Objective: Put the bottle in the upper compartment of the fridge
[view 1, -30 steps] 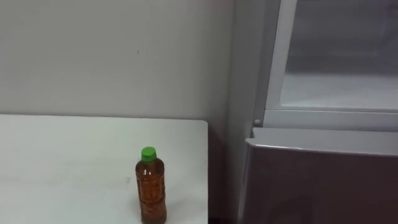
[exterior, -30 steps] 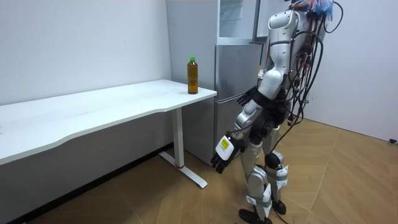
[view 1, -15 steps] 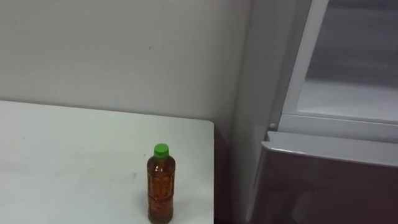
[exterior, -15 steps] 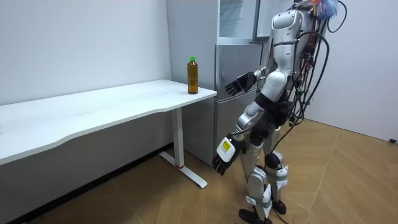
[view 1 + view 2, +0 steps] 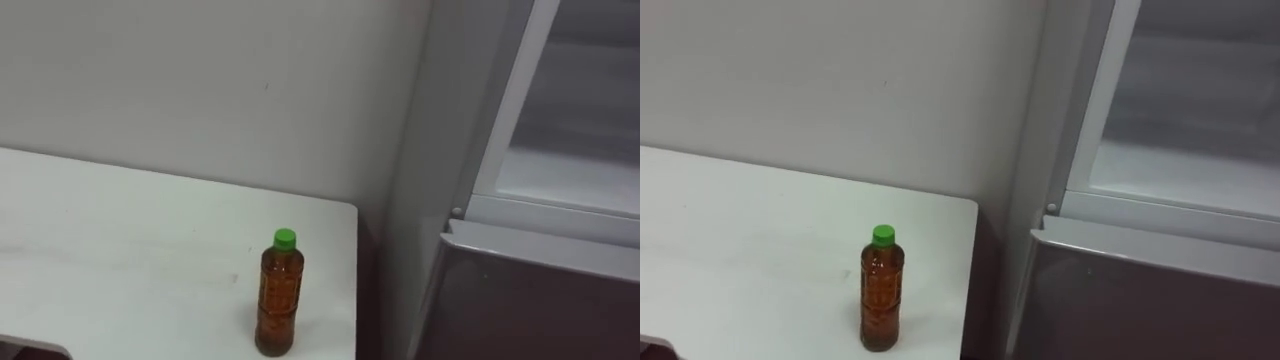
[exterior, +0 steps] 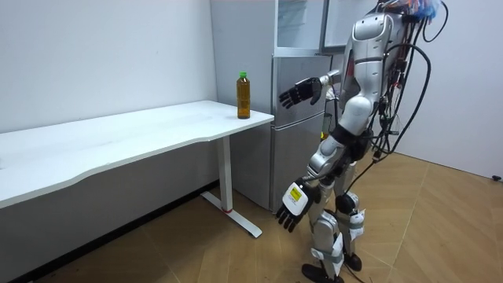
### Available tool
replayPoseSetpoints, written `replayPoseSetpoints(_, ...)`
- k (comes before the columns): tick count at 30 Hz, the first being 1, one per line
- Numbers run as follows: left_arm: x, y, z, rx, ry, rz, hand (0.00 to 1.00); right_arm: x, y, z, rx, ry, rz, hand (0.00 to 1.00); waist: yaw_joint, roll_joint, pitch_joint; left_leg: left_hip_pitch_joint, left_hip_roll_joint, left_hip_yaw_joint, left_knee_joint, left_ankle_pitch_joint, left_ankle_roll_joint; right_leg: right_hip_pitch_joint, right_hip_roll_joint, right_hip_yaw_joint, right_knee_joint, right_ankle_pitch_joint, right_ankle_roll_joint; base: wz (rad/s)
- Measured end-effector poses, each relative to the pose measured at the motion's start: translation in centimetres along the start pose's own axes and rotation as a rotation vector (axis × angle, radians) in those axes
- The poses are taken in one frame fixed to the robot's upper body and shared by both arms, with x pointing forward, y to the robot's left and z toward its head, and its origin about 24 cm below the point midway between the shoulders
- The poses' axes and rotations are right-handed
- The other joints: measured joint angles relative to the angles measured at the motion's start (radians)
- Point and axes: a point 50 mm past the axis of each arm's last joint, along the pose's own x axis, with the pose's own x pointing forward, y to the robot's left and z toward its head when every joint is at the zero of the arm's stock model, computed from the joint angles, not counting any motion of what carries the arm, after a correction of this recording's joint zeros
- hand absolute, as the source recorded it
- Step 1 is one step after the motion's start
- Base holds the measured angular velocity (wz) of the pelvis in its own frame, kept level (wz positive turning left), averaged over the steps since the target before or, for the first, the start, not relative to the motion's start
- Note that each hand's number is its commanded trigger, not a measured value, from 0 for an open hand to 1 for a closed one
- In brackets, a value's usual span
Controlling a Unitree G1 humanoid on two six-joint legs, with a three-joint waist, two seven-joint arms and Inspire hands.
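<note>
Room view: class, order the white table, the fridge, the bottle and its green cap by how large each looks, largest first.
1. white table
2. fridge, partly hidden by the robot
3. bottle
4. green cap

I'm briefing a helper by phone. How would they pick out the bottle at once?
Start at the long white table and follow it to the end beside the grey fridge. Near that corner stands the bottle: upright, amber liquid, green cap, the only thing standing there.
</note>
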Motion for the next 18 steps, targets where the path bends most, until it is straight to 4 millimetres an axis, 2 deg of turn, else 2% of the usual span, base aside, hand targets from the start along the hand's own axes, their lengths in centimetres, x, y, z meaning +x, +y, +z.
replayPoseSetpoints(5,0.0,-0.1,0.0,-0.002,0.000,0.009,0.00,0.2,-0.1,1.3,-0.013,-0.063,0.007,0.00,0.013,0.014,0.0018,0.006,0.003,0.005,-0.001,0.000,0.000,-0.003,0.001,0.015,0.013,0.000,0.000,-0.03)
replayPoseSetpoints(12,0.0,-0.4,0.0,-0.006,0.003,0.013,0.00,0.5,-0.8,2.4,-0.023,-0.112,-0.003,0.00,0.027,0.015,0.0016,0.004,0.002,0.007,0.000,0.001,0.001,-0.006,0.001,0.024,0.014,0.000,0.000,-0.01)
replayPoseSetpoints(18,0.0,-1.0,-0.4,-0.002,0.022,-0.004,0.00,0.7,-0.6,3.4,-0.048,-0.150,0.000,0.00,0.029,0.016,0.0013,0.003,0.002,0.008,-0.001,0.001,0.001,-0.006,0.002,0.027,0.014,0.000,0.000,0.00)
